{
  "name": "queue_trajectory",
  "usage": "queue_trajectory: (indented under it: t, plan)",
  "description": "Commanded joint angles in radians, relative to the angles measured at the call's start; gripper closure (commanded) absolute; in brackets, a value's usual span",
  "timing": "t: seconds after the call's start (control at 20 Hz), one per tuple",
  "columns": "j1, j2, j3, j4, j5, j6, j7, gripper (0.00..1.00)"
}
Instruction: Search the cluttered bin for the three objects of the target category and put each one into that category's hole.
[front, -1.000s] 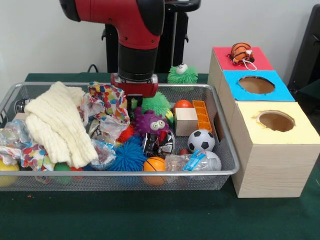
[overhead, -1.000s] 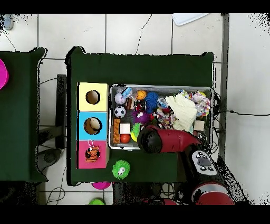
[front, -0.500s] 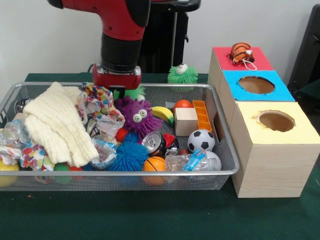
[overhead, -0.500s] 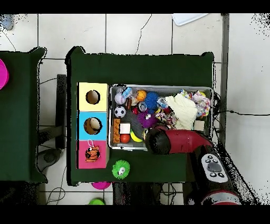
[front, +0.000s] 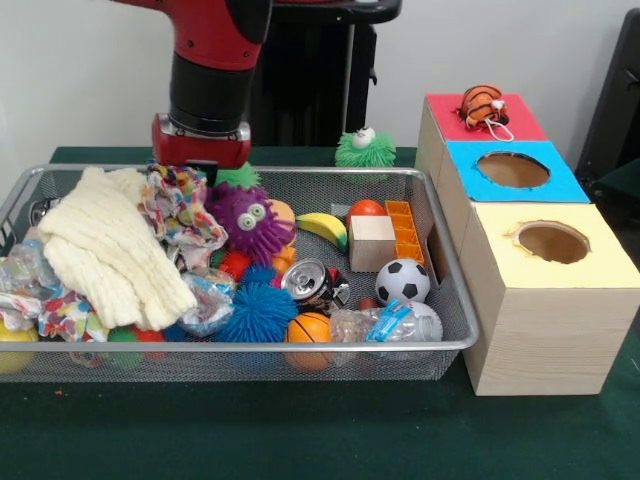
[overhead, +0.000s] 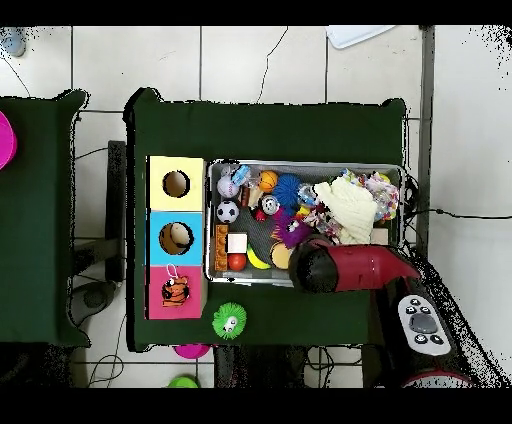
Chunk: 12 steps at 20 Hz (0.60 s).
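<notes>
Green spiky ball (front: 238, 176) just beside gripper (front: 205, 168) (fingers hidden); above bin (front: 440, 300).

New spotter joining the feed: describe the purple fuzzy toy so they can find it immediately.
Look in the wire mesh bin, toward its back wall, under the red arm. The purple fuzzy toy sits right of the patterned cloth. Only it has two googly eyes; the blue spiky ball in front has none.

A robotics lab: a red robot arm (front: 210, 60) stands at a table covered in green cloth (front: 300, 430), with a wire mesh bin (front: 440, 300) of test toys, colour-topped wooden sorting boxes (front: 545, 300), cables trailing over a tiled floor (overhead: 240, 60).
</notes>
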Motion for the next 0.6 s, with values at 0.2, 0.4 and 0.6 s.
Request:
queue_trajectory:
  t: [0.2, 0.4, 0.6]
  plan:
    - [-0.08, -0.047, 0.089, -0.105, -0.115, 0.177, -0.231, 1.0]
    - [-0.097, -0.053, 0.111, -0.104, -0.125, 0.191, -0.225, 1.0]
    - [-0.105, -0.057, 0.126, -0.103, -0.137, 0.205, -0.226, 1.0]
